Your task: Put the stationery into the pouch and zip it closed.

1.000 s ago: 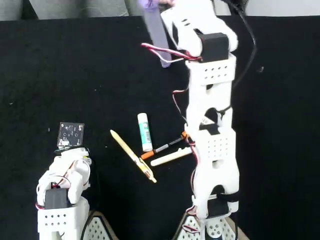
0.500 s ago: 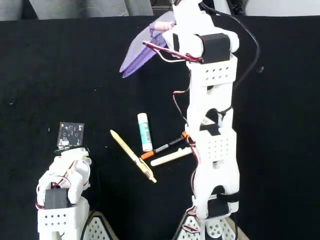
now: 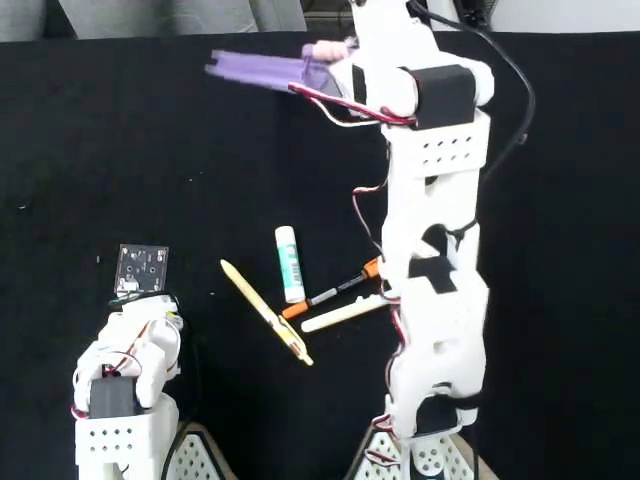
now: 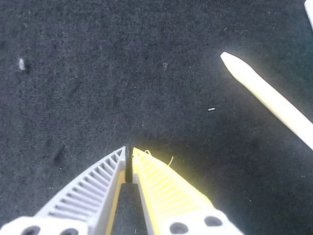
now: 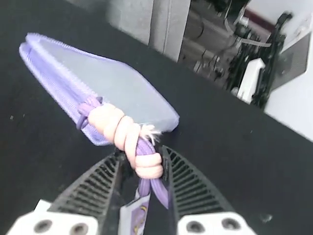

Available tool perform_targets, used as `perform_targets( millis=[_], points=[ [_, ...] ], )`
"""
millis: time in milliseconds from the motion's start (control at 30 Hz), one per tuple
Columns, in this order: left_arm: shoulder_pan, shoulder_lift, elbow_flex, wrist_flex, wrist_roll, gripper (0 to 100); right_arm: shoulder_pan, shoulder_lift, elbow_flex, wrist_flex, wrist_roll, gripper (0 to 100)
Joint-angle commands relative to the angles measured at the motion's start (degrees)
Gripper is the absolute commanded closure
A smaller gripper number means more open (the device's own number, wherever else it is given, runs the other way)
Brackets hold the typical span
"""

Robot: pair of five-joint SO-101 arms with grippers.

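Pinching pouch [image 5: 102, 85], right gripper [image 5: 141, 164] aloft, pencil [image 4: 274, 105] flat

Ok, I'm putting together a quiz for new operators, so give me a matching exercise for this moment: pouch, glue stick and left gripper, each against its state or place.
Things:
1. pouch
2. glue stick
3. left gripper

States:
A. lying flat on the black table
B. shut, with nothing in it
C. held in the right gripper

Pairs: 1-C, 2-A, 3-B.
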Motion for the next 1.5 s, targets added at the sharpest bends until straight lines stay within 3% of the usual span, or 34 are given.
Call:
perform_targets(
  millis=[0,367,633,1267,1467],
  points=[
    [0.8,0.1,1.3,0.2,0.3,97,-2.0,-9.0,6.5,1.8,0.3,96.0],
    [0.8,0.1,1.3,0.2,0.3,97,-4.9,-20.7,17.2,1.3,-0.3,96.0],
    [0.8,0.1,1.3,0.2,0.3,97,-4.4,-25.3,17.2,-2.8,-14.3,96.0],
    [0.8,0.1,1.3,0.2,0.3,97,-4.7,-12.5,17.2,-27.9,-31.6,96.0],
    [0.8,0.1,1.3,0.2,0.3,97,-4.7,-12.1,17.3,-26.3,-31.3,96.0]
  ],
)
